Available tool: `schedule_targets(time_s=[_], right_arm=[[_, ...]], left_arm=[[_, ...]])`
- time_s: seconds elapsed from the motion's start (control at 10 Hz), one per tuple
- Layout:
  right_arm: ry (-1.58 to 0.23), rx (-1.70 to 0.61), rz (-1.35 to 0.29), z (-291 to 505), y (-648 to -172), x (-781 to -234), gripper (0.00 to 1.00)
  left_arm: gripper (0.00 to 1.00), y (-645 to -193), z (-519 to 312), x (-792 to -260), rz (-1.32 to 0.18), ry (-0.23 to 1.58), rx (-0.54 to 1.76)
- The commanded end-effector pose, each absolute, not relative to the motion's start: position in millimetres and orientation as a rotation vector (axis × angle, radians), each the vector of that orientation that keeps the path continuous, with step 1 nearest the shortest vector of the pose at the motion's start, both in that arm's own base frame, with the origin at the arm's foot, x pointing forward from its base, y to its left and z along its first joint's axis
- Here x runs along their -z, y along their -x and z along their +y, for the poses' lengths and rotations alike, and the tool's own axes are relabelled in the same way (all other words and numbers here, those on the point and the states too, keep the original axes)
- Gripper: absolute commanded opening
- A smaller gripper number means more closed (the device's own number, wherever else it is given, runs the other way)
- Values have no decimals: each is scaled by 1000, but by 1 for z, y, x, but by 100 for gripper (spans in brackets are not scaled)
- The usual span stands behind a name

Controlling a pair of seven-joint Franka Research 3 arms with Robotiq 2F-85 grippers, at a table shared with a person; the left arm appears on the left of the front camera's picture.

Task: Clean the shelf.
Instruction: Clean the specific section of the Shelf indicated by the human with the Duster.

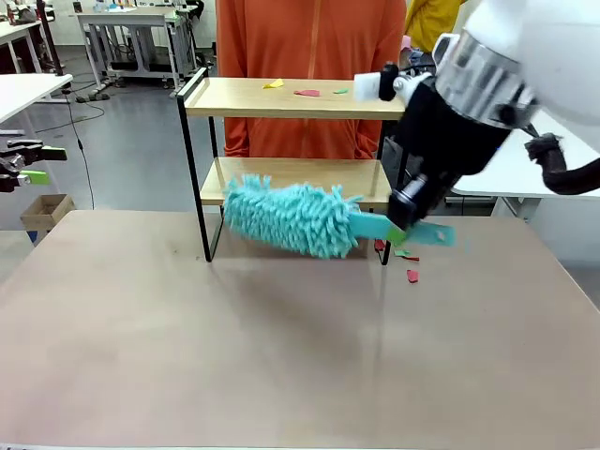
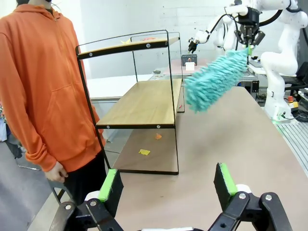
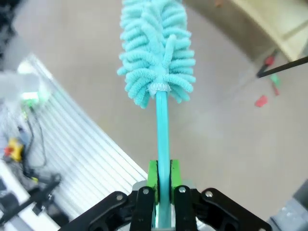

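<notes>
The shelf stands at the table's far side, with two light wooden boards in a black frame. Yellow, red and green scraps lie on its top board. My right gripper is shut on the handle of a teal fluffy duster, whose head hangs in front of the lower board. In the right wrist view, the green pads clamp the duster handle. My left gripper is open and empty, off to the shelf's side, and appears at the far left in the front view.
A person in an orange hoodie stands right behind the shelf, one hand hanging down. Small red and green scraps lie on the table by the shelf's right leg, and more scraps under the shelf. The near tabletop is bare.
</notes>
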State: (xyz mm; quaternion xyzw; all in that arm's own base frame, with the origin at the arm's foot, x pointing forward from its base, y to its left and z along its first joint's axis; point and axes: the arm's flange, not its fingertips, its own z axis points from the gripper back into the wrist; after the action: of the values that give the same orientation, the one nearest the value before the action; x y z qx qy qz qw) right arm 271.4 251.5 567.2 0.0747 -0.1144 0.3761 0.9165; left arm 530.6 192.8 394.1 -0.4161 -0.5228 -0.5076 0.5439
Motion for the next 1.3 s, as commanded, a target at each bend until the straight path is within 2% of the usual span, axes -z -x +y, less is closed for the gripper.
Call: schedule_targets(time_s=[0.0, 0.2, 0.3, 0.6, 0.8, 1.2], right_arm=[[-122, -944, -149, 230, -252, -568, 13], [-158, -1050, 30, 210, -235, -563, 13], [-165, -1061, 68, 204, -225, -565, 13], [-1, -1025, 191, 169, -206, -564, 13], [61, -1020, 217, 158, -210, -562, 13], [28, -995, 217, 164, -203, -561, 13]], left_arm=[[100, -528, 192, -397, -1246, 995, 1208], [100, -528, 192, -397, -1246, 995, 1208], [100, -528, 192, -397, -1246, 995, 1208], [100, -528, 192, -397, -1246, 995, 1208], [100, -528, 192, -397, -1246, 995, 1208], [100, -528, 192, -397, -1246, 995, 1208]])
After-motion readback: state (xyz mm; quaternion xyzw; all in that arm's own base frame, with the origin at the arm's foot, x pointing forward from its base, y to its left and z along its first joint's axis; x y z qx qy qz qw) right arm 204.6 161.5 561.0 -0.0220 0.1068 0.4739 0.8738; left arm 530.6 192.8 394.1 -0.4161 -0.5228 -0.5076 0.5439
